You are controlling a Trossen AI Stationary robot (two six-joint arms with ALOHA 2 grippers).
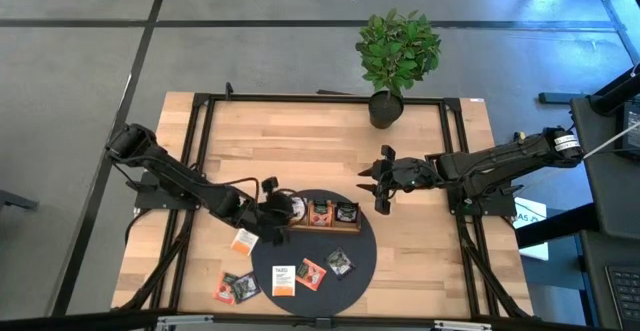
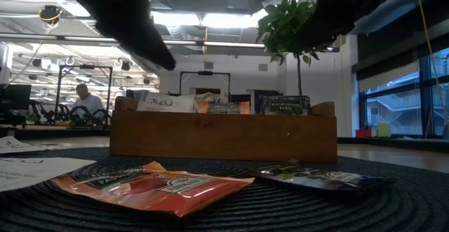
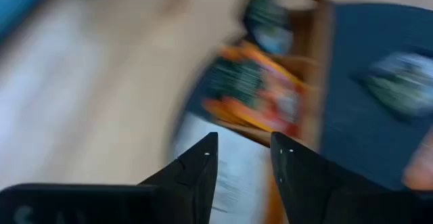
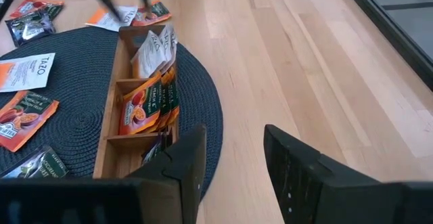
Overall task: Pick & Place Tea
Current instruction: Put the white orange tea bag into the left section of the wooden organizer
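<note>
I am steering two arms over a wooden counter (image 1: 420, 241). My left end effector (image 1: 272, 214) hangs at the nine o'clock end of the wooden compartment tray (image 1: 322, 227), its fingers parted with nothing between them. My right end effector (image 1: 381, 183) waits near the tray's one o'clock, released and empty. The tray, holding upright tea sachets, sits on a round dark woven mat (image 1: 360, 261). Loose sachets lie flat at the mat's six o'clock: a white sachet (image 1: 284, 278), an orange sachet (image 1: 311, 272) and a dark sachet (image 1: 340, 262); others rest on bare wood. I judge them light, thin, crinkly and slippery; pinching one edge looks best.
</note>
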